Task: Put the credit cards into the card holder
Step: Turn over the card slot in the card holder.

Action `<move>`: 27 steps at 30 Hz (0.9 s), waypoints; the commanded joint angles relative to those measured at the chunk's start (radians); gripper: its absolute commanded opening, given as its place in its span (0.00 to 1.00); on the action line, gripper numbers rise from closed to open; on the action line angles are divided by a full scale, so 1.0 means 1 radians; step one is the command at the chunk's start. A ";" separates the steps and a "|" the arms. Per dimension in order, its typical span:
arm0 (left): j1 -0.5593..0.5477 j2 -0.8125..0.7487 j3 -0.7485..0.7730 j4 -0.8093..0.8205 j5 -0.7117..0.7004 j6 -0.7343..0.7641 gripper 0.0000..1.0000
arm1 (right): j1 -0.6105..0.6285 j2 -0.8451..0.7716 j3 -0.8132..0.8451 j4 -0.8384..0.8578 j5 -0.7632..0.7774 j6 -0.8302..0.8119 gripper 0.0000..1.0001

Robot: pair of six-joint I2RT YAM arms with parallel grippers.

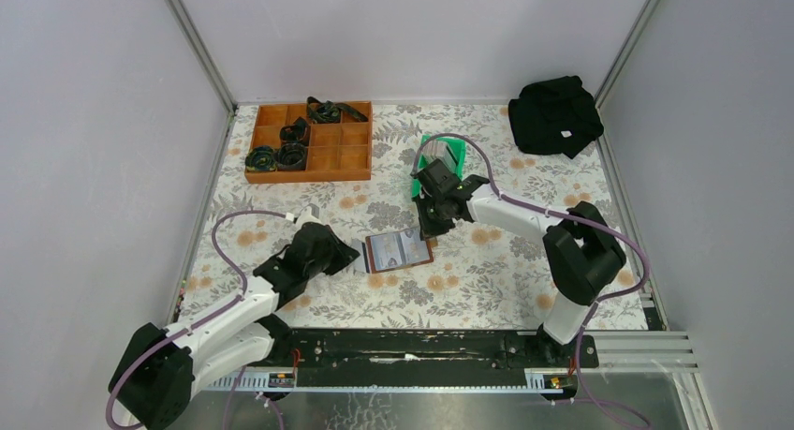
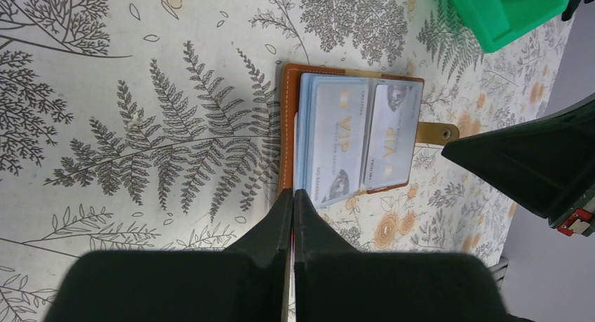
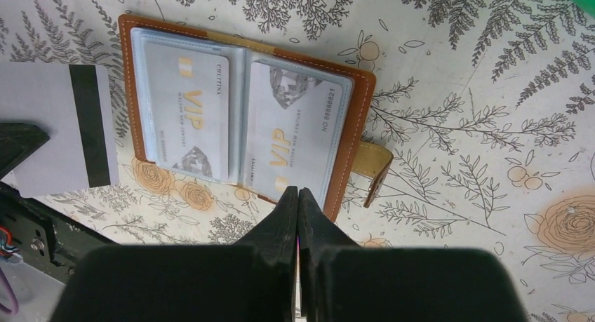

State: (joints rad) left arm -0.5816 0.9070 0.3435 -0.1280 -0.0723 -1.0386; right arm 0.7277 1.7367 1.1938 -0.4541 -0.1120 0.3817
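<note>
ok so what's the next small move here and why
Probably press the shut right fingers down on the card holder edge below them to pin it. Their tips are at that edge, the holder lies open and loose, and the left fingers grip a credit card at its opposite side; sliding it in could shove the holder.
</note>
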 commanded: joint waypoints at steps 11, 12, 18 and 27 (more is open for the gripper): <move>0.002 0.043 -0.041 0.225 0.001 0.029 0.00 | 0.008 0.050 -0.020 0.046 0.019 0.019 0.00; 0.003 0.047 -0.041 0.227 0.001 0.032 0.00 | 0.008 0.052 -0.023 0.049 0.018 0.020 0.00; 0.003 0.069 -0.053 0.254 0.002 0.045 0.00 | 0.009 0.068 -0.032 0.060 0.014 0.021 0.00; 0.002 0.110 -0.052 0.298 0.001 0.063 0.00 | 0.010 0.095 -0.036 0.055 0.018 0.026 0.00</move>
State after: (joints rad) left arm -0.5816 1.0004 0.2989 0.0814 -0.0673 -1.0054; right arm 0.7277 1.8217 1.1614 -0.4084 -0.0967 0.3985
